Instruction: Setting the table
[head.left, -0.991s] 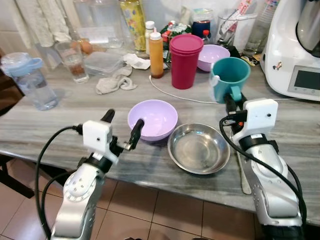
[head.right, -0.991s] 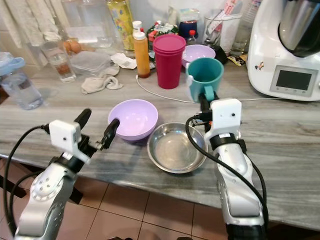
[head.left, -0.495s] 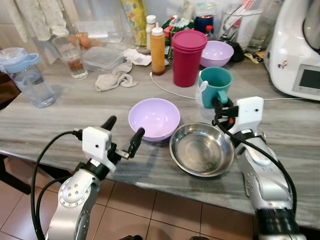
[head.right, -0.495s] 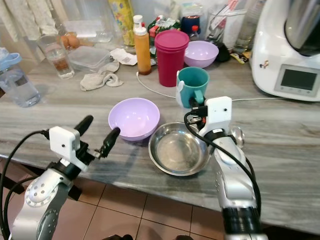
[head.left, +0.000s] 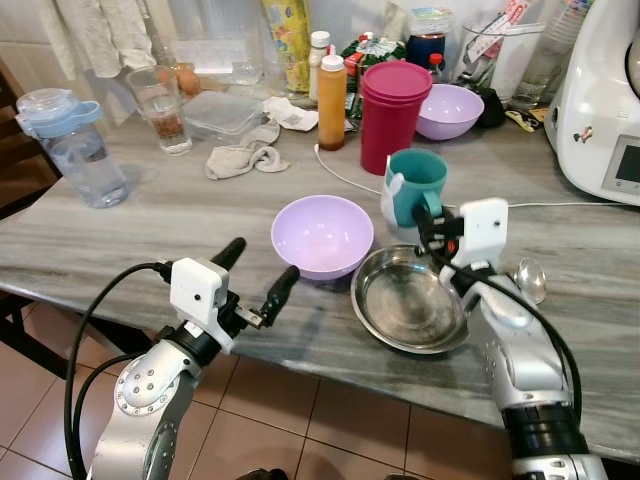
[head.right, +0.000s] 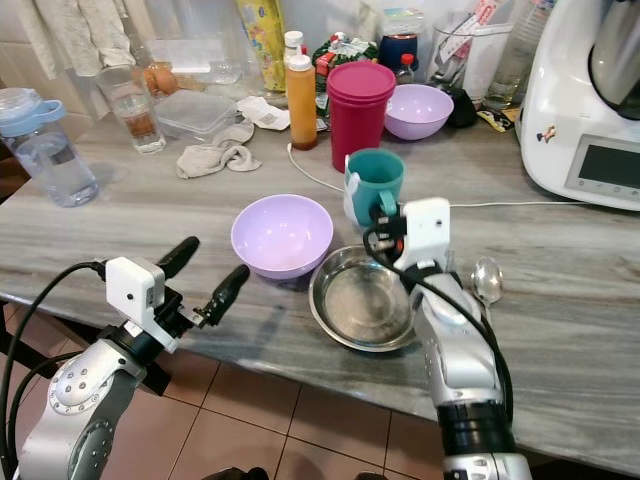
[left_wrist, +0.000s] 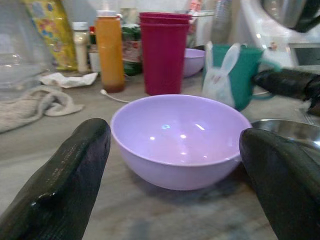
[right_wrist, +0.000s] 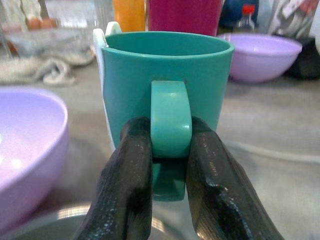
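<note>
The right tool (right_wrist: 170, 165) is clamped on the handle of the teal mug (head.left: 420, 180), its two fingers (right_wrist: 125, 185) pinching the handle from both sides. The mug stands behind the steel bowl (head.left: 405, 305) on the counter (head.left: 150, 220). The left tool (head.left: 256, 275) has its fingers spread apart, pointing at the lilac bowl (left_wrist: 180, 137) just beside the steel bowl. A spoon (head.right: 486, 278) lies right of the right arm.

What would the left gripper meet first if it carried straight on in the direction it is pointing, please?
Most likely the near lilac bowl: it sits centred between the open left gripper fingers, ahead on the counter. The teal mug and steel bowl lie farther off, to the right.
</note>
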